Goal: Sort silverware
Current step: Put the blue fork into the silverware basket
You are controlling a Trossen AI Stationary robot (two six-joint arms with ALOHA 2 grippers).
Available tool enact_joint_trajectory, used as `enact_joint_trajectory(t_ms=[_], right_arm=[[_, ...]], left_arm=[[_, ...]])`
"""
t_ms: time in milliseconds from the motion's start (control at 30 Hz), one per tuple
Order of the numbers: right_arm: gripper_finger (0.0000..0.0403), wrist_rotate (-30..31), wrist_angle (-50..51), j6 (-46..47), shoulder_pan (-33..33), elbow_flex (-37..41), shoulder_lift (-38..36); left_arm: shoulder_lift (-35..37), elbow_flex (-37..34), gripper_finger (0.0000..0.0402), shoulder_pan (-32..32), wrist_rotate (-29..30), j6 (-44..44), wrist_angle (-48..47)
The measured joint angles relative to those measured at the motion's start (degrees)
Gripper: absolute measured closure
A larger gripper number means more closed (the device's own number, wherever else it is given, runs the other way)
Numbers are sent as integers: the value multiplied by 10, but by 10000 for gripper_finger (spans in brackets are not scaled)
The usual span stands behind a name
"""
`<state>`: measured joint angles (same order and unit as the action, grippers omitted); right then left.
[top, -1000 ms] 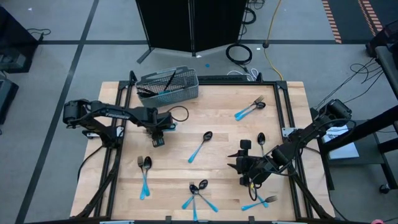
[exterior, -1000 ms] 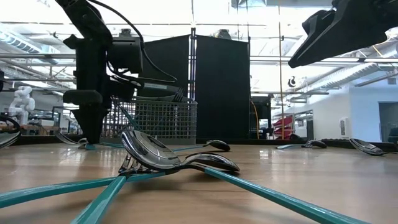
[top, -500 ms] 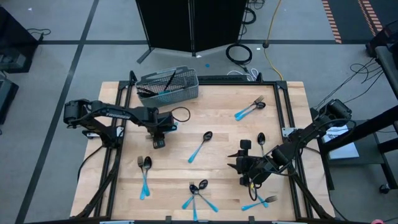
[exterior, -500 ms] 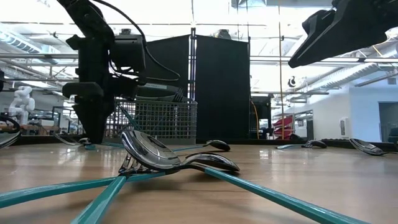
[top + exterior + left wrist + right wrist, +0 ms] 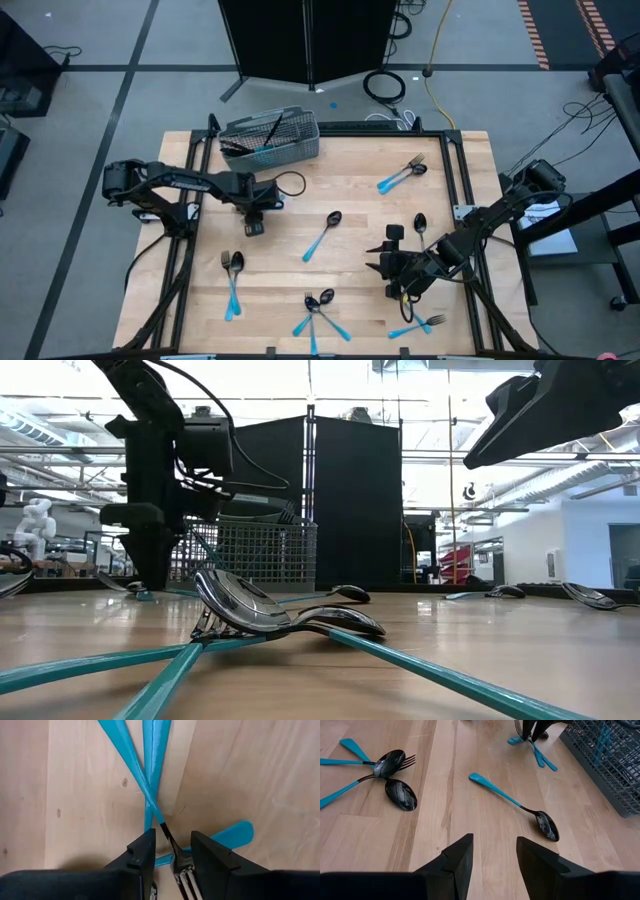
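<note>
Left tool: down at the table just beside the basket's near side, nose pointed at the wood. In its own wrist view the two fingers stand apart with a fork between them; the pads do not look pressed on it, so I call it parted around the fork, not gripping yet.
Under the left tool: a crossed little heap of blue handles, the fork's dark neck running down into the gap.
Right tool: hanging above the table on the right-hand side, fingers parted, nothing between them in its wrist view. Waiting, by the look of it.
Ahead of the right tool: a lone spoon lying flat on the wood, and a spoon-and-fork cluster off to one side.
Basket: the grey mesh one at the table's far edge, with a few dark pieces and a blue handle showing inside. So some sorting looks done.
Still out on the table: a pair near the far right, one spoon mid-table, one spoon by the right arm, a pair at the near left, a fan of several at the near middle, a pair at the near right.
Progress: early, I judge. Most of the silverware is still spread over the wood, and only a small share sits in the basket.
Step in hand: likely the left tool's pick of that fork.
</note>
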<state>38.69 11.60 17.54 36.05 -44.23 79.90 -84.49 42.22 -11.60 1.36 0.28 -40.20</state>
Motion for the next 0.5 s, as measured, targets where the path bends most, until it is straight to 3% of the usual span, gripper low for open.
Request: enact_joint_trajectory(t_ms=[267, 500], right_arm=[[259, 0, 0, -2, 0, 0, 0], [259, 0, 0, -2, -1, 0, 0]], left_arm=[[4, 39, 279, 0, 9, 19, -81], [16, 60, 279, -8, 79, 57, -82]])
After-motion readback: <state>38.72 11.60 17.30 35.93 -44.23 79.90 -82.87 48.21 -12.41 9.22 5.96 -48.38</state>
